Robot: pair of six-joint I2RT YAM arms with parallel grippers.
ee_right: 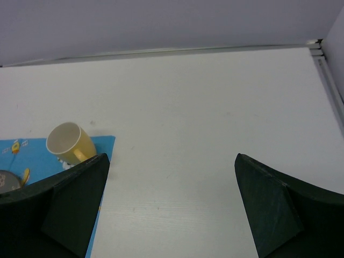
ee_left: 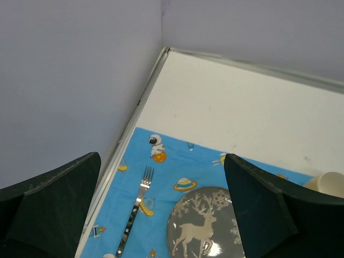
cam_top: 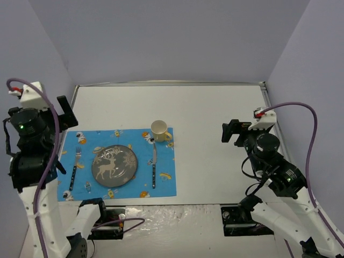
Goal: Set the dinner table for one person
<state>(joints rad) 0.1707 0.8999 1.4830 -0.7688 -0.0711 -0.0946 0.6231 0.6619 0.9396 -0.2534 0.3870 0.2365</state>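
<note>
The white dinner table (cam_top: 215,113) carries a blue cartoon-print placemat (cam_top: 121,185) at its left front. On the mat lie a grey plate with a deer (cam_top: 114,165), a fork (cam_top: 74,167) to its left, a knife (cam_top: 154,165) to its right and a yellow mug (cam_top: 159,130) at the mat's far right corner. My left gripper (cam_top: 67,113) is open and empty, raised over the table's left edge; its view shows the fork (ee_left: 134,212) and plate (ee_left: 207,226) below. My right gripper (cam_top: 231,131) is open and empty above bare table; the mug (ee_right: 69,142) lies to its left.
Grey walls enclose the table on the left, back and right. The metal rim (ee_left: 145,97) runs along the left edge, close to the mat. The arm bases and cables (cam_top: 115,223) sit at the near edge.
</note>
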